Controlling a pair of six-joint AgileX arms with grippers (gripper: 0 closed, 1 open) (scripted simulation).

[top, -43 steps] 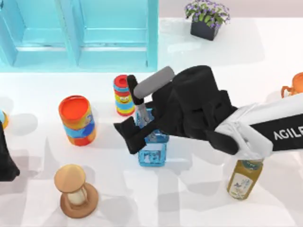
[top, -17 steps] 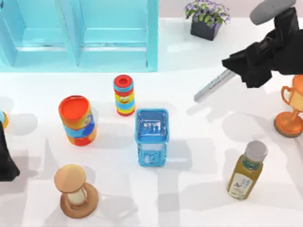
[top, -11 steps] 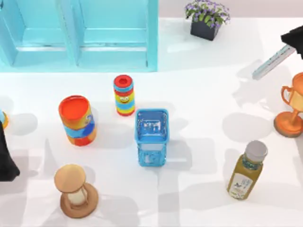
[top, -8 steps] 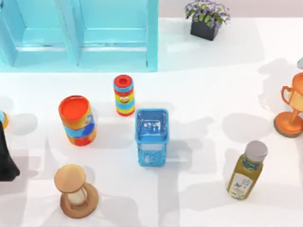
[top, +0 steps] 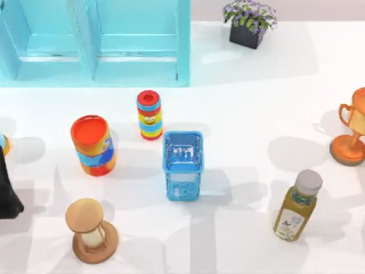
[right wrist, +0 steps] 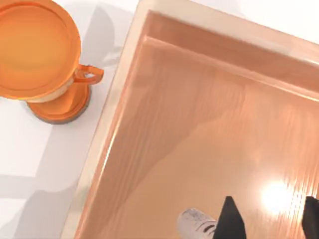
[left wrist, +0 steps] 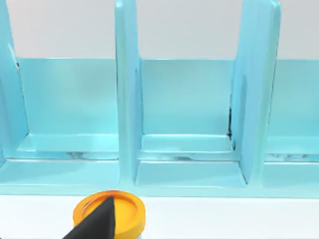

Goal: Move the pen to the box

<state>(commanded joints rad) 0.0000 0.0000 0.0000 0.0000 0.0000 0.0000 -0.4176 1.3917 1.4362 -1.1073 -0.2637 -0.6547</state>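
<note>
In the right wrist view the box [right wrist: 149,89], a shallow light-wood tray, lies directly under my right gripper [right wrist: 271,224]. The pen's silvery-grey end [right wrist: 195,221] with small marks sticks out beside one dark fingertip [right wrist: 231,221], above the box's floor. The gripper is open, and the rest of the pen is hidden below the frame's edge. My left gripper [top: 7,191] is parked at the table's left edge, facing the turquoise shelf.
An orange trophy [right wrist: 42,55] stands just outside the box's rim, at the table's right edge [top: 352,130]. A blue basket [top: 183,165], striped can [top: 149,114], orange can [top: 93,144], hourglass [top: 88,228], bottle [top: 296,205], potted plant [top: 249,20] and turquoise shelf [top: 94,40] stand on the table.
My right arm lifted the pen from the blue basket, swung it right past the trophy and left the top view. It now hangs over the box.
</note>
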